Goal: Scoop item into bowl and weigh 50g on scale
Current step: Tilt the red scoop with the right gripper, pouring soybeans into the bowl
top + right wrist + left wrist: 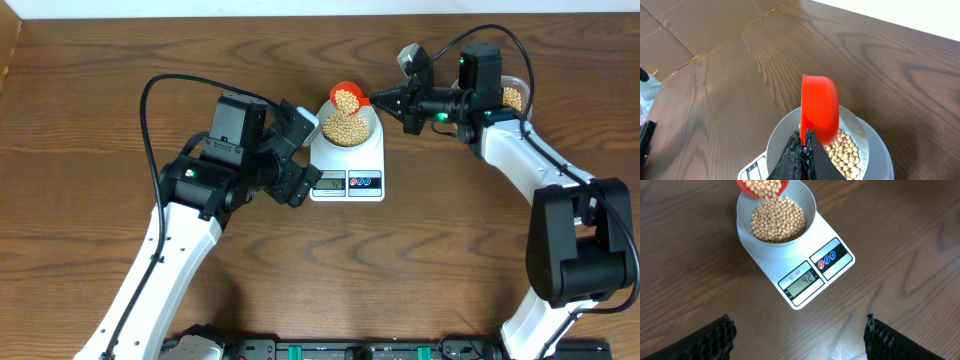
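The white scale (pixel 374 160) sits mid-table with the pale bowl (pixel 373 127) on it, half full of tan beans (pixel 344 129). My right gripper (pixel 381 98) is shut on the handle of a red scoop (pixel 347 97). The scoop holds beans and tilts over the bowl's far rim. In the right wrist view the scoop (pixel 819 107) stands on edge above the bowl (pixel 777 142) and its beans (pixel 845 150), gripped by the right gripper (pixel 805 135). My left gripper (pixel 308 152) hangs open and empty just left of the scale. In its wrist view the scale (pixel 835 230) display reads 42.
A clear plastic tub (pixel 513 95) with more beans stands at the back right, partly behind the right arm. Dark wood table (pixel 100 120) surrounds the scale. Flattened cardboard (pixel 685 25) lies beyond the table's left edge.
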Controlling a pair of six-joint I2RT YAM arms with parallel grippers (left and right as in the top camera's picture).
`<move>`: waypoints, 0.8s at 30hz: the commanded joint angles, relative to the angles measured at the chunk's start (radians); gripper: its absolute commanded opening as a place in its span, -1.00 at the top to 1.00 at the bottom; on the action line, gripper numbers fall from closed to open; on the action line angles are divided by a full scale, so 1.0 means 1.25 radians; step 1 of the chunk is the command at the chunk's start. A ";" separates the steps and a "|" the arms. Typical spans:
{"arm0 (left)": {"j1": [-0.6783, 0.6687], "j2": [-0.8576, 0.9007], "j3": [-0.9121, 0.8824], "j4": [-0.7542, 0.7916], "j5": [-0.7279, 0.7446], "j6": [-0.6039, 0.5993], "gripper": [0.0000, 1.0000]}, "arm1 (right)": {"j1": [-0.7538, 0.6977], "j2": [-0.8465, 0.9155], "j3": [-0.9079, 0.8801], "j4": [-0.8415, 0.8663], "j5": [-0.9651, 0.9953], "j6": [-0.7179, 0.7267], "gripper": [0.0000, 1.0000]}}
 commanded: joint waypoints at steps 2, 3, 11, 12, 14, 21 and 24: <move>0.003 -0.004 -0.003 0.001 0.004 0.011 -0.69 | 0.006 0.007 -0.003 -0.002 -0.008 -0.032 0.98; 0.003 -0.004 -0.003 0.001 0.004 0.011 -0.69 | 0.006 0.007 -0.003 -0.002 -0.009 -0.032 0.98; 0.003 -0.004 -0.003 0.002 0.004 0.011 -0.69 | 0.005 0.007 -0.003 -0.003 -0.009 -0.046 0.98; 0.003 -0.004 -0.003 0.001 0.004 0.011 -0.69 | 0.005 0.007 -0.003 -0.003 -0.008 -0.046 0.98; 0.003 -0.004 -0.003 0.002 0.004 0.011 -0.69 | 0.006 0.007 -0.003 -0.004 -0.009 -0.046 0.98; 0.003 -0.004 -0.003 0.001 0.004 0.011 -0.69 | 0.006 0.007 -0.003 -0.010 -0.008 -0.052 0.98; 0.003 -0.004 -0.003 0.001 0.004 0.011 -0.69 | 0.006 0.007 -0.003 -0.011 -0.008 -0.052 0.98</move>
